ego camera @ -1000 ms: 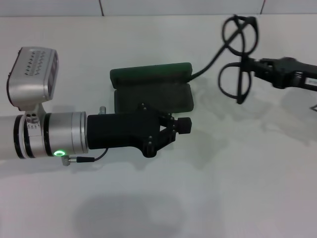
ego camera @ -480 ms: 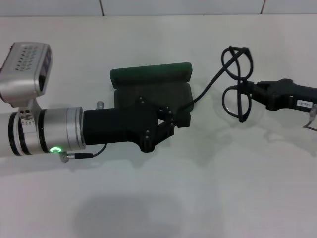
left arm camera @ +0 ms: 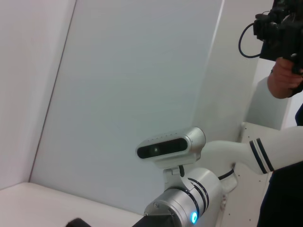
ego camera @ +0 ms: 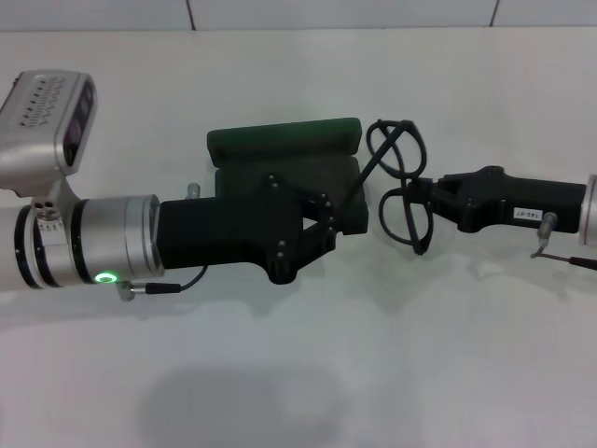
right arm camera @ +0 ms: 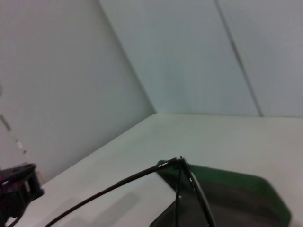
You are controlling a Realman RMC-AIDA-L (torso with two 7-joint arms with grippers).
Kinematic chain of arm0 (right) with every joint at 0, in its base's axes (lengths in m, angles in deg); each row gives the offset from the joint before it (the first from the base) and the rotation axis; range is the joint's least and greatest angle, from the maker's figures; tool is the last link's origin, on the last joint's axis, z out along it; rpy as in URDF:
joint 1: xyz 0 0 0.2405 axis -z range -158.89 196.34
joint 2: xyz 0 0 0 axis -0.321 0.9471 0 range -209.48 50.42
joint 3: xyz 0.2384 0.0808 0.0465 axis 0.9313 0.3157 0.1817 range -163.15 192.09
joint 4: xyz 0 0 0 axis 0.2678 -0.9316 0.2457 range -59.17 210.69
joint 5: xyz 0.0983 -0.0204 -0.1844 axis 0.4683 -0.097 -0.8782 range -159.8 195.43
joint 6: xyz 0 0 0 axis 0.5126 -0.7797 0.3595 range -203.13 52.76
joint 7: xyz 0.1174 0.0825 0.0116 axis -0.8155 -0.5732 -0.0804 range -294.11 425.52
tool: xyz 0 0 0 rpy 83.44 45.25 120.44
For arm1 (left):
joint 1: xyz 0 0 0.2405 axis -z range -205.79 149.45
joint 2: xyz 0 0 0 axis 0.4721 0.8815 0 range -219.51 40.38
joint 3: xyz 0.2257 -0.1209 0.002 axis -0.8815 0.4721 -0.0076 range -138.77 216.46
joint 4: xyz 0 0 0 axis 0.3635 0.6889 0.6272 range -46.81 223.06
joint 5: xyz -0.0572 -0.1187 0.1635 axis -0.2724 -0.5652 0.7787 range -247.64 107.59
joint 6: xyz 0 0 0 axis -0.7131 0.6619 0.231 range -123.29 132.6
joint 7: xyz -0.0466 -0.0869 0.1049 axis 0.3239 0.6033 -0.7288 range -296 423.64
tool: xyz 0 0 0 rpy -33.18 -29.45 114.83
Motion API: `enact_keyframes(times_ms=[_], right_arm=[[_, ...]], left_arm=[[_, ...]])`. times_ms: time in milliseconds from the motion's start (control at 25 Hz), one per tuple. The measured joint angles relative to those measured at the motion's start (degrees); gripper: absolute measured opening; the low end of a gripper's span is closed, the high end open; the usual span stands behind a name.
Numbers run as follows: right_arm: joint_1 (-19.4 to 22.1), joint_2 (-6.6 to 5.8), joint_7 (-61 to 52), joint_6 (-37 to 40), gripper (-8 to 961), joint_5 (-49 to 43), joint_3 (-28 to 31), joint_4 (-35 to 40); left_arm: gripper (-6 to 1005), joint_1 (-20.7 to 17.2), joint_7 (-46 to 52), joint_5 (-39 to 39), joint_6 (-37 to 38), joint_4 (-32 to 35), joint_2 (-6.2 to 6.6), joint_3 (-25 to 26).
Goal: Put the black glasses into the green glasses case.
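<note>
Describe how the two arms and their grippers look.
The left arm is a silver cylinder with black rings, a green light, a thin cable, a silver camera box on top, and a black angular left gripper. The right gripper is black, with a white label and a thin cable.

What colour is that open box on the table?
Dark green case, with darker lining; clearest in the head view.
</note>
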Motion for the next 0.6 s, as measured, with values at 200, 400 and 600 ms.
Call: enact_keyframes(times_ms=[200,400,600], right_arm=[[-1.2,-0.14,-0.1,0.5,37,-0.2,-2.9,0.1],[-3.2,-1.61,0.0,2.5,37,-2.5,-4.6,0.6],[-6.0,-2.67,-0.3,4.6,36,-5.3,-4.6,0.7]], left_arm=[[22,0.1,-0.1,0.8,-0.4,0.0,-0.08,-0.2],[23,0.5,-0.1,1.4,-0.1,0.0,0.24,-2.3],[24,1.1,-0.1,1.5,-0.1,0.0,0.31,-3.9]])
